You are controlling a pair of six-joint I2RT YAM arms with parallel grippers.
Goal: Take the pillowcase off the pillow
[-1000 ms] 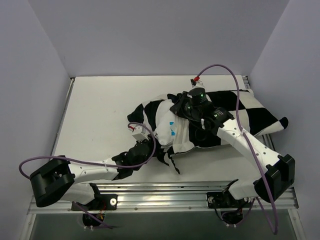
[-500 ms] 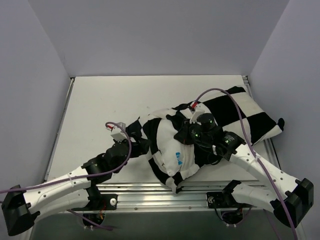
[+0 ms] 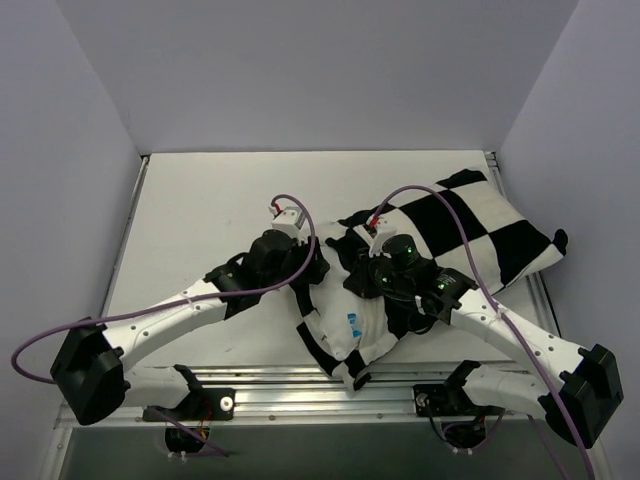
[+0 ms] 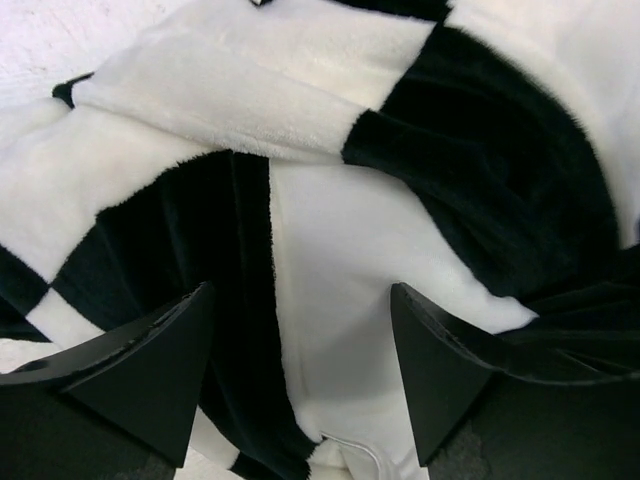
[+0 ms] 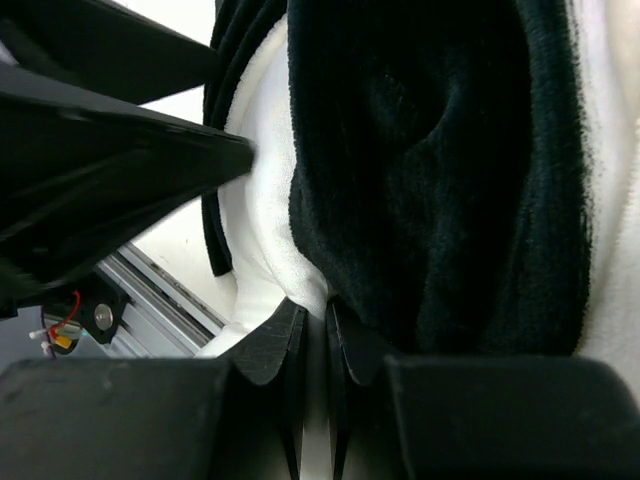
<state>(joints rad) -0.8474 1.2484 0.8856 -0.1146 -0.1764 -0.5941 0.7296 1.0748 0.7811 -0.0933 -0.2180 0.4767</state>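
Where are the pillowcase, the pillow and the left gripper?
the pillowcase (image 3: 480,222), top view, checkered surface
the pillow (image 3: 340,335), top view, white beside blue mark
the left gripper (image 4: 300,330), left wrist view, between open fingertips

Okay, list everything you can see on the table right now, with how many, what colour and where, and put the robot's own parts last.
pillowcase: one, black and white checks, right half of the table, bunched toward the middle
pillow: one, plain white with a small blue mark, sticking out of the pillowcase at the near edge
table: one, white, under everything
rail: one, bare metal, along the near edge
cables: two, purple, one looping from each arm
left end effector: one, black, open over the checked fabric
right end effector: one, black, shut on a white fold of the pillowcase
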